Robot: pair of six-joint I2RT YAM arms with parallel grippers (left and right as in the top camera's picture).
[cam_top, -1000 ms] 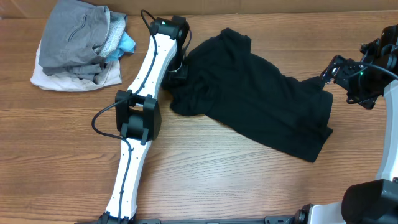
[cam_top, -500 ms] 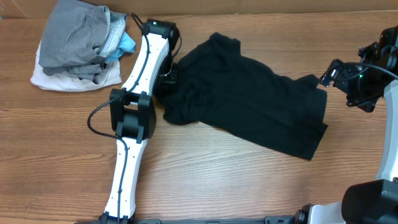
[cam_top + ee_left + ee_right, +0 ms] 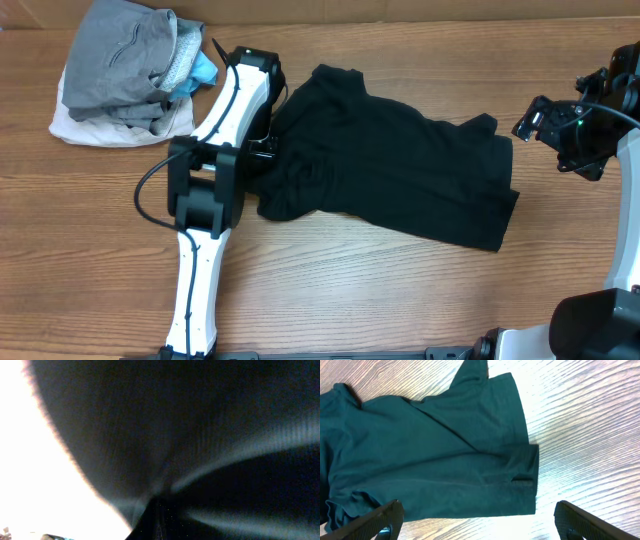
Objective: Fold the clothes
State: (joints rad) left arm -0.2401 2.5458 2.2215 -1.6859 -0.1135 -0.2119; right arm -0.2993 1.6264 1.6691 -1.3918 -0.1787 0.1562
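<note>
While the black clothes (image 3: 400, 170) lie crumpled on the bench (image 3: 350, 290), arms flank them.
The left jaws pinch the garment's left edge; the right jaws, spread wide, hover just beyond its right edge. Open bench lies in front.

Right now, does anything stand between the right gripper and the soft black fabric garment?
Nothing visible: only bare wooden table lies between the open right gripper and the near edge of the black fabric garment.
</note>
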